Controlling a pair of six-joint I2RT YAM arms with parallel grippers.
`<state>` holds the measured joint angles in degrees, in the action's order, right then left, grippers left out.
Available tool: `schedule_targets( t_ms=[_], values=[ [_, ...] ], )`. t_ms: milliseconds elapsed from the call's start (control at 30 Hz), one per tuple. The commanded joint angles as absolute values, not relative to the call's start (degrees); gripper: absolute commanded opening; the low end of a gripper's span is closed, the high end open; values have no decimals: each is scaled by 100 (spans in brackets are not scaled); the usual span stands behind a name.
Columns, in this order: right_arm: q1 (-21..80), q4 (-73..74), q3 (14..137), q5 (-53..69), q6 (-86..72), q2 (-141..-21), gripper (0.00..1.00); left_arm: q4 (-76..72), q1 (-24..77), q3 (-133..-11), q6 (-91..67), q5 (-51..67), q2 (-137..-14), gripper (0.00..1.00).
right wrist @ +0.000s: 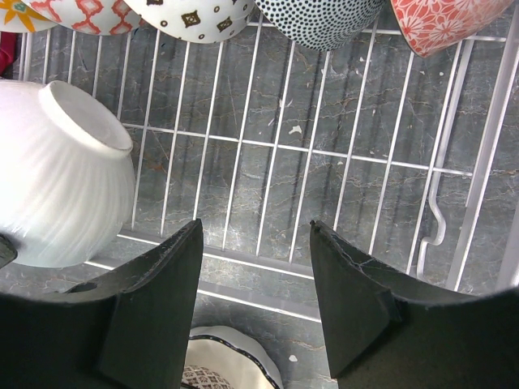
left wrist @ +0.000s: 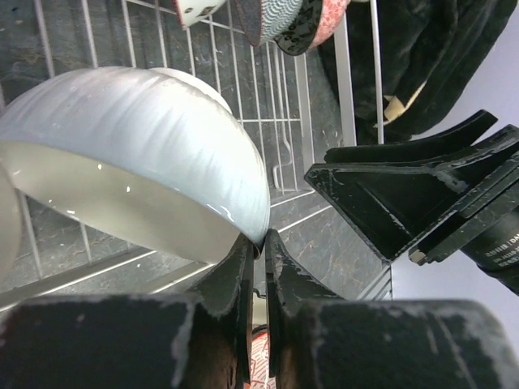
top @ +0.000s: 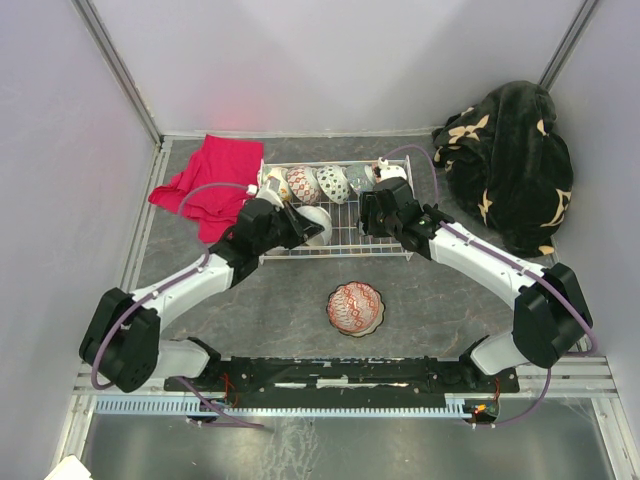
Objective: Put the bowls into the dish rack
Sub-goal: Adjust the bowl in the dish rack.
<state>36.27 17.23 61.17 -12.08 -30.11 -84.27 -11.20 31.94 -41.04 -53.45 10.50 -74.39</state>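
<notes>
Grey marbled tabletop (top: pixel 300 290) carries the dish rack (top: pixel 350 228) at centre rear. The left gripper (left wrist: pixel 258 241) clamps the rim of a white bowl (left wrist: pixel 138 130) over the rack, a little left of centre. The right gripper (right wrist: pixel 255 251) hangs over the rack, fingers apart. One red patterned bowl (top: pixel 355 308) rests outside.

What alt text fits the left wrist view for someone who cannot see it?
The left hand pinches the rim of a white ribbed bowl, tipped on its side at the near edge of the white wire dish rack. Patterned bowls line the rack's far edge, and a dark blanket lies beside it.
</notes>
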Motion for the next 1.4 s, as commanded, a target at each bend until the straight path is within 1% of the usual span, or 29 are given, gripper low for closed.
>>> schedule_targets(
  t_ms=[0,267,433,600,933,1133,1367],
  values=[
    [3647,1607,6360,-1225,-2947,-8268,63,-798,3243,-4828,-4862,1911,-7584,3],
    [3650,1635,6357,-1296,-2936,-8244,63,-255,3244,-5608,-4499,2624,-8099,3],
    [3647,1655,6343,-1399,-2909,-8158,63,228,3233,-6062,-4151,3299,-8413,3],
    [3650,1635,6310,-1446,-2912,-8138,64,548,3215,-6364,-3861,3755,-8771,3],
    [3647,1644,6310,-1494,-2900,-8136,63,304,3109,-6284,-3547,4430,-9199,3],
    [3655,1636,6285,-1546,-2900,-8084,63,-145,3002,-5967,-3634,4894,-9295,3],
    [3650,1607,6238,-1608,-2909,-8022,63,-487,2815,-5528,-3726,5000,-9176,3]
  ],
)
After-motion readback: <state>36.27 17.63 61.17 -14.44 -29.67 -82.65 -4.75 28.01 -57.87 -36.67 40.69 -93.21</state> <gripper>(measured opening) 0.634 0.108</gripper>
